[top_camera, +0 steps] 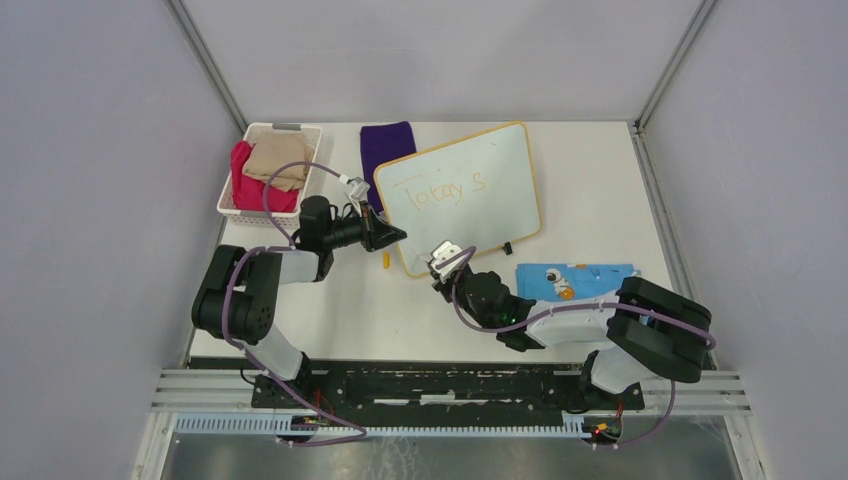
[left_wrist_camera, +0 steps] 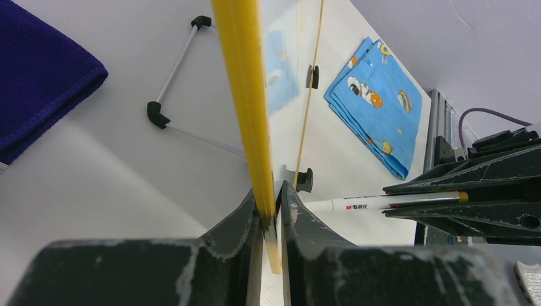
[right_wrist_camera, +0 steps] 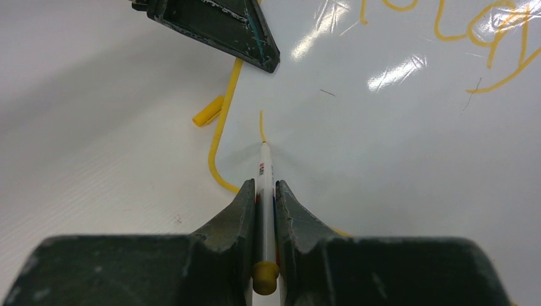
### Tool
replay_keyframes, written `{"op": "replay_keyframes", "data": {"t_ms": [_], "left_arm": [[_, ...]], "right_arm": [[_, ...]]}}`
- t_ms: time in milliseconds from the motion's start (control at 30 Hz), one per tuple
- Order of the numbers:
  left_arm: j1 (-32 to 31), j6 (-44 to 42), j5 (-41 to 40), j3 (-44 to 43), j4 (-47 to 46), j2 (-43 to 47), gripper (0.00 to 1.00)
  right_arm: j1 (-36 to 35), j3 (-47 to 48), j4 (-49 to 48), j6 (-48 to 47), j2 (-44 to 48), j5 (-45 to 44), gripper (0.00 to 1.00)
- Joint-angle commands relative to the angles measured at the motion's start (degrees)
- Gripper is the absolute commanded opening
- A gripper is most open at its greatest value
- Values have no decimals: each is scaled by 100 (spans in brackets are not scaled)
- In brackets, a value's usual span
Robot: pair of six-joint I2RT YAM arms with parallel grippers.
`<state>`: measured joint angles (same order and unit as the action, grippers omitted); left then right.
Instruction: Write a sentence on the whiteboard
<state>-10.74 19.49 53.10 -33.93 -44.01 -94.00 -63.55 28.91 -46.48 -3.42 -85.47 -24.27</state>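
Left claw (left_wrist_camera: 271, 203) clamps whiteboard (top_camera: 485, 215) corner; right claw (right_wrist_camera: 265, 191) grips marker (right_wrist_camera: 266, 167), tip on board under sentence (top_camera: 437, 190), at a short yellow stroke.

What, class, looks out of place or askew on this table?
The whiteboard lies askew, its edges slanted against the table's, with the left pincer clamped on its frame. A yellow pen cap lies loose by its near left corner.

The whiteboard (top_camera: 465, 195) is lying slanted on the desk (top_camera: 600, 190), showing the sentence (top_camera: 430, 190) begun as "Today's"; the left gripper (top_camera: 392, 237) is touching its left edge, the right gripper (top_camera: 443, 258) is reaching to its near corner.
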Motion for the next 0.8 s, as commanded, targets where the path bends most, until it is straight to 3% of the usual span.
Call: {"op": "replay_keyframes", "data": {"t_ms": [0,467,767], "left_arm": [[-33,-700,-553,20,577,-199,2],[-33,-702,-547,20,573,-194,2],[-33,-700,-554,22,581,-198,2]], "right_arm": [[51,-10,-134,78,276,-34,0],[434,789,145,74,361,134,0],[482,494,144,242,342,264,0]]}}
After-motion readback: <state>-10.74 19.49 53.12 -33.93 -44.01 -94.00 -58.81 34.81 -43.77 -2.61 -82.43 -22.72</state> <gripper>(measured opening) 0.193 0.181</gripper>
